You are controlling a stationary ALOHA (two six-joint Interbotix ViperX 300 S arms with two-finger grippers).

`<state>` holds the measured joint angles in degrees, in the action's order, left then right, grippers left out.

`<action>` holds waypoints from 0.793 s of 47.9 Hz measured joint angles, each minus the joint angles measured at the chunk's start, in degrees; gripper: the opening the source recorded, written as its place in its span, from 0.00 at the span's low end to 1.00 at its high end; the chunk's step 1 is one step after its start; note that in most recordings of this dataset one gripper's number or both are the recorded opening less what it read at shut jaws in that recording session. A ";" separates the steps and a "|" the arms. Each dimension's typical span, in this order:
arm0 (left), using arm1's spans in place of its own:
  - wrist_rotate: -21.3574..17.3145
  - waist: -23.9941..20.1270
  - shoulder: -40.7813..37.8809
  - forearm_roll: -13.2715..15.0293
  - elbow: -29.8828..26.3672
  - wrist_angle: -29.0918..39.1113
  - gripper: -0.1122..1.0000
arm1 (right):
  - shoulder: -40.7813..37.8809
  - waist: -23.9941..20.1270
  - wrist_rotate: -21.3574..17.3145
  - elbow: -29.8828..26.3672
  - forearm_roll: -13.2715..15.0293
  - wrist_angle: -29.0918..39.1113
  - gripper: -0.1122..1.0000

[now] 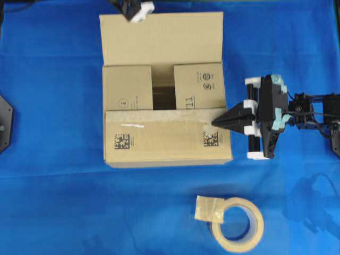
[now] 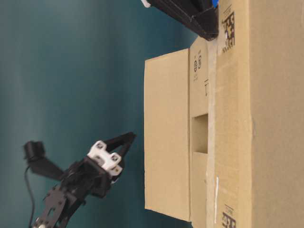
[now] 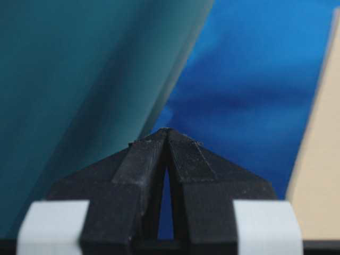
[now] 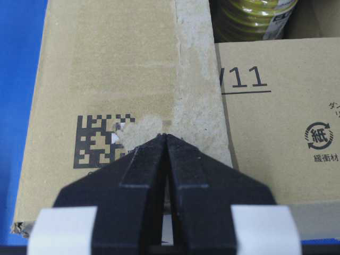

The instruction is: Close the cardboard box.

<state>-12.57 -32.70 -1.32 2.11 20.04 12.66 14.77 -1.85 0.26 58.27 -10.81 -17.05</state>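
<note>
In the overhead view the cardboard box (image 1: 164, 90) stands on the blue worktop (image 1: 53, 202), a little left of the middle. Its two short flaps are folded inward and leave a dark gap between them. The long near flap lies flat over them and shows two square codes, while the far long flap is not folded in and extends away from the opening. The right pincer (image 1: 215, 122) has its fingers pressed together, and the tip rests at the right end of the near flap, just above one square code. The left pincer (image 1: 133, 9) is at the top edge, beside the far flap (only a small part of it is visible here). A tape roll (image 1: 237, 224) lies on the worktop in front of the box, well apart from it.

In the table-level view the picture is turned on its side. The cardboard box (image 2: 228, 123) fills the right half. The left pincer (image 2: 129, 137) is close to the raised flap but apart from it, and its fingers meet at the tip.

In the left wrist view the left pincer (image 3: 166, 130) is pressed together with nothing between the fingers. A pale cardboard edge (image 3: 321, 159) is at the right.

In the right wrist view the right pincer (image 4: 166, 136) is pressed together, its tip over the near flap beside a worn square code (image 4: 106, 141). Through the gap a yellow-green round object (image 4: 257, 18) is visible inside the box.
</note>
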 measured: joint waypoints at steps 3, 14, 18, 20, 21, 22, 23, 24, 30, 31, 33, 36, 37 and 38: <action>-0.18 -0.35 -1.76 0.00 -1.32 2.46 0.10 | 0.00 0.09 0.00 0.00 0.00 -0.09 0.10; -0.26 -0.09 -5.10 0.00 -4.66 10.72 0.10 | 0.00 0.26 0.09 0.00 0.00 -0.09 0.10; -0.26 0.53 -5.27 0.00 -5.27 12.57 0.10 | 0.00 0.53 0.18 0.00 0.00 -0.18 0.10; -0.35 0.97 -5.36 0.00 -5.27 13.18 0.10 | 0.00 0.62 0.18 0.00 0.00 -0.09 0.10; -0.26 1.23 -5.36 0.00 -5.27 13.45 0.10 | 0.00 0.62 0.18 0.09 0.00 -0.18 0.10; -0.35 1.49 -5.36 0.00 -5.36 13.62 0.10 | 0.00 0.62 0.18 0.09 0.00 -0.18 0.10; -0.35 1.76 -5.36 0.00 -5.27 13.89 0.10 | 0.00 0.62 0.18 0.00 0.09 -0.18 0.10; -0.35 2.02 -5.36 0.00 -5.36 14.06 0.10 | 0.00 0.62 0.18 0.09 0.00 -0.18 0.10; -0.53 2.72 -5.36 0.00 -5.71 15.29 0.10 | 0.00 0.70 0.18 0.00 0.09 -0.18 0.10; -0.53 2.72 -5.36 -0.09 -5.80 15.47 0.10 | 0.00 0.70 0.18 0.09 0.00 -0.18 0.10; -0.53 2.81 -5.36 -0.09 -6.06 15.82 0.10 | 0.00 0.79 0.18 0.00 0.09 -0.18 0.10; -0.53 2.90 -5.27 -0.09 -6.24 16.17 0.10 | 0.00 0.70 0.18 0.00 0.09 -0.18 0.10; -0.44 2.99 -5.27 -0.09 -6.33 16.35 0.10 | 0.00 0.79 0.18 0.00 0.09 -0.18 0.10; -0.44 2.99 -5.27 -0.09 -6.42 16.52 0.10 | 0.00 0.70 0.18 0.09 0.09 -0.18 0.10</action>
<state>-13.01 -29.71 -6.59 2.02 13.62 29.18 14.77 -1.14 0.44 58.36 -10.72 -17.23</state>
